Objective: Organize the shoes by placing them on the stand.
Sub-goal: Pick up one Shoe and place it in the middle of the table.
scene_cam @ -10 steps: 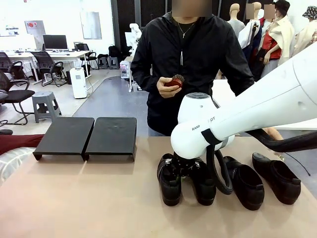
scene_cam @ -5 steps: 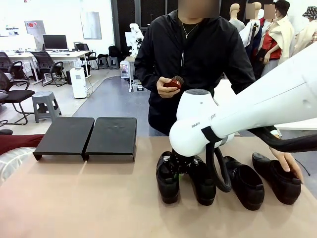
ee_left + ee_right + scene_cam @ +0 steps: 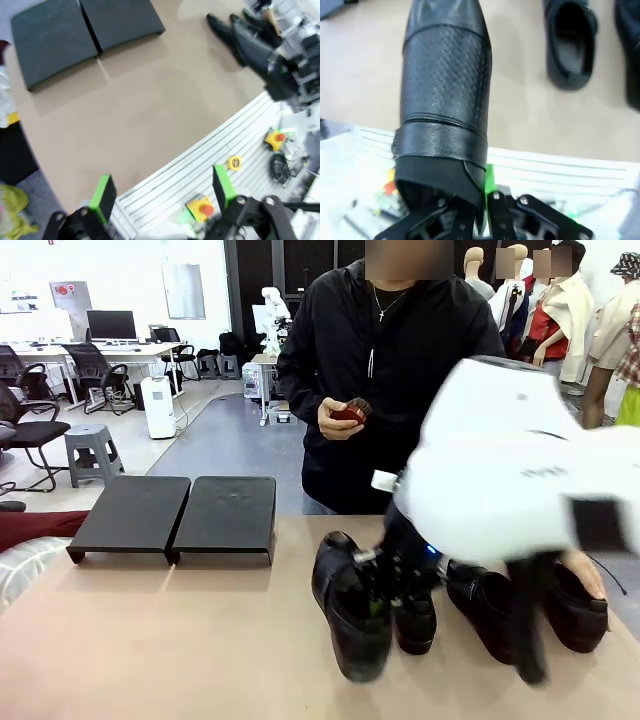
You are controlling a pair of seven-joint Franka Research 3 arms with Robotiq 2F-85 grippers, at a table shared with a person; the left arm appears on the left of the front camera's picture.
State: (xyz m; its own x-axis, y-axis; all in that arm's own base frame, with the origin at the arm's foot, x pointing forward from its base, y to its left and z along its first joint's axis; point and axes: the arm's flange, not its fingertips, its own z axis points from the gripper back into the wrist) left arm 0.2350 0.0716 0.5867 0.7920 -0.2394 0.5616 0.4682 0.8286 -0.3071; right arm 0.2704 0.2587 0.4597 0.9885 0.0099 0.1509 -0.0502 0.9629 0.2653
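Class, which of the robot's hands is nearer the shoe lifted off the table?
Right. The right hand is shut on the lifted shoe at its heel end. The left hand hangs open above the near edge of the table, well apart from that shoe.

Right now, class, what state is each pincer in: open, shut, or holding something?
Left pincer: open, holding nothing.
Right pincer: shut on the heel end of a black shoe.

Left gripper (image 3: pixel 163 190): jaws wide apart, empty, held high.
Right gripper (image 3: pixel 482 195): clamped on shoe (image 3: pixel 445 85) at its heel, in the air.
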